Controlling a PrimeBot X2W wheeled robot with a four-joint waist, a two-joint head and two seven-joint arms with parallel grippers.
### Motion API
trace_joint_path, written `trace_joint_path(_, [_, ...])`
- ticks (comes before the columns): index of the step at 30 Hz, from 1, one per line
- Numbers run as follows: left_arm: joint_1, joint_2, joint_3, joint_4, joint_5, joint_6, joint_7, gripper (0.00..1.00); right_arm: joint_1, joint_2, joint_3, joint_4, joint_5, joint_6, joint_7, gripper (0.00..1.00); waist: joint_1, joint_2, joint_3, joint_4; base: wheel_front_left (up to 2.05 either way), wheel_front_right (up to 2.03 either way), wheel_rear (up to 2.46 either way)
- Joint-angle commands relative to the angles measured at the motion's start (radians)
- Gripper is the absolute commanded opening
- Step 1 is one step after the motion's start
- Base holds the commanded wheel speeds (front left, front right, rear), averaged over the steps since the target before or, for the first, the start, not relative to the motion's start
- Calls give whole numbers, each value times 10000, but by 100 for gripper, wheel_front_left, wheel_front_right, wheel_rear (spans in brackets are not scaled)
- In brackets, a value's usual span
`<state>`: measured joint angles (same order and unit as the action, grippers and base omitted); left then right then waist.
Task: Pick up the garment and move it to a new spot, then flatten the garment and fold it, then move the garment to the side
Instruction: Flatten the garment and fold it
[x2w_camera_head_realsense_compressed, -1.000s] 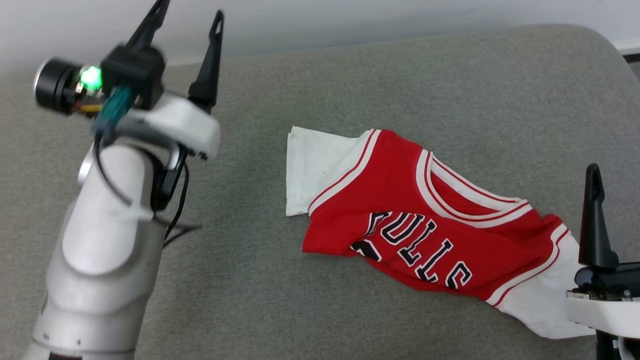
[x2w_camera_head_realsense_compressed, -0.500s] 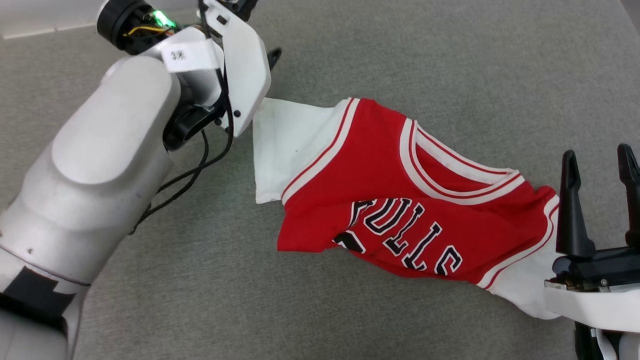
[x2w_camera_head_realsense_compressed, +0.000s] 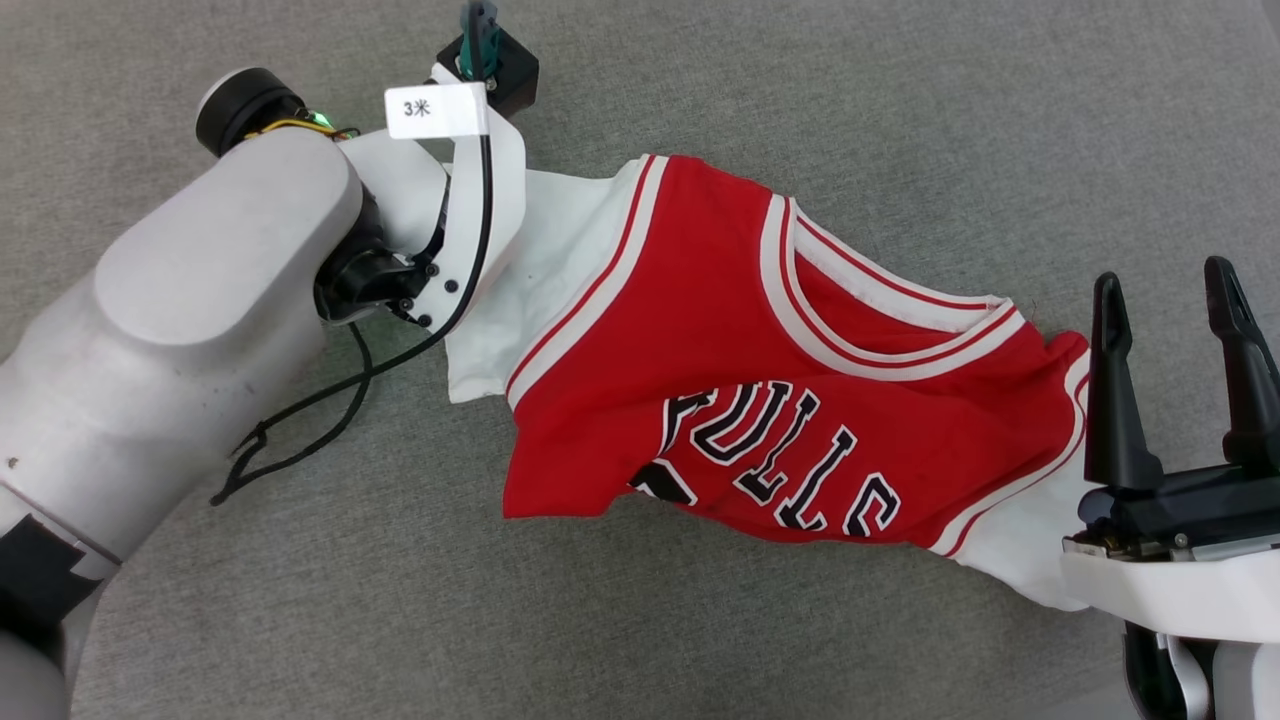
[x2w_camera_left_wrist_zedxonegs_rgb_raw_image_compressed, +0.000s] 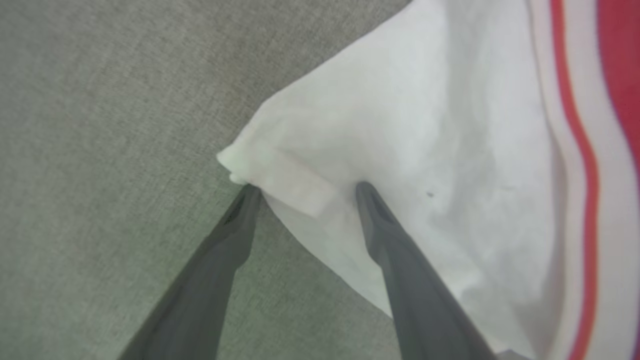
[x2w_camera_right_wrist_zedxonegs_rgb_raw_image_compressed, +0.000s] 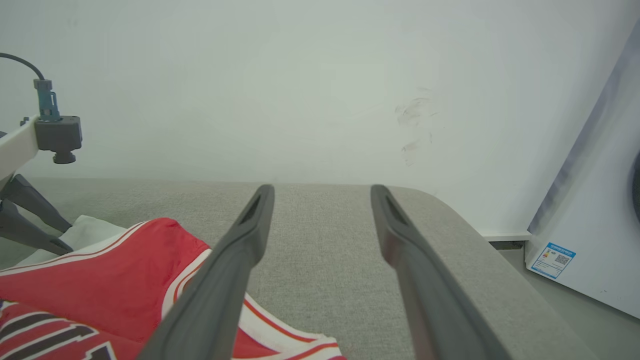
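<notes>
Left gripper (x2w_camera_left_wrist_zedxonegs_rgb_raw_image_compressed: 306, 187) spread, tips at white sleeve corner of garment (x2w_camera_left_wrist_zedxonegs_rgb_raw_image_compressed: 425, 125) (red stripe beyond); grey surface (x2w_camera_left_wrist_zedxonegs_rgb_raw_image_compressed: 100, 125) beneath.

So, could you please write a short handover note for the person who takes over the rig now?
Left end effector: open, fingers astride a corner of the garment's white sleeve, not closed on it.
Right end effector: open, empty, held above the grey cushion beside the other sleeve.
Garment: lies rumpled on the cushion, lower front tucked under.
Done: nothing visible yet.
Left to do: grip, move, flatten, fold, set aside.
</notes>
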<state>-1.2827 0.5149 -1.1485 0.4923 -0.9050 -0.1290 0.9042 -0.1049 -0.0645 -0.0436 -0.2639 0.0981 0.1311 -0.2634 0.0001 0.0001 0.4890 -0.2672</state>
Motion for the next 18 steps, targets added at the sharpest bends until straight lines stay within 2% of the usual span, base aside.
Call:
trace_joint_path(1, [157, 21, -235, 69, -64, 0, 89, 100, -135, 43, 18, 19, 24, -7, -19, 100, -1, -1, 65, -59, 0, 0, 0])
trace_joint_path(6, [296, 291, -1179, -15, -316, -11, 399, 100, -212, 70, 10, 98, 46, -7, -19, 100, -1, -1, 148, -121, 0, 0, 0])
trace_joint_path(7, [284, 349, -1285, -60, -300, -11, 406, 4, -220, 73, 1, 113, 45, -7, -19, 100, -1, -1, 146, -118, 0, 0, 0])
trace_joint_path(8, [260, 383, -1350, -105, -245, -12, 358, 0, -227, 76, -4, 134, 34, -7, -19, 100, -1, -1, 131, -106, 0, 0, 0])
trace_joint_path(12, [39, 427, -1354, -273, -179, 1, -255, 0, -167, 74, -74, 251, -20, -7, -19, 100, -1, -1, -133, 101, 0, 0, 0])
trace_joint_path(18, [-401, 336, -1295, -500, -272, 0, -1827, 0, 97, -190, -183, 391, -90, -7, -19, 100, -1, -1, -993, 773, 0, 0, 0])
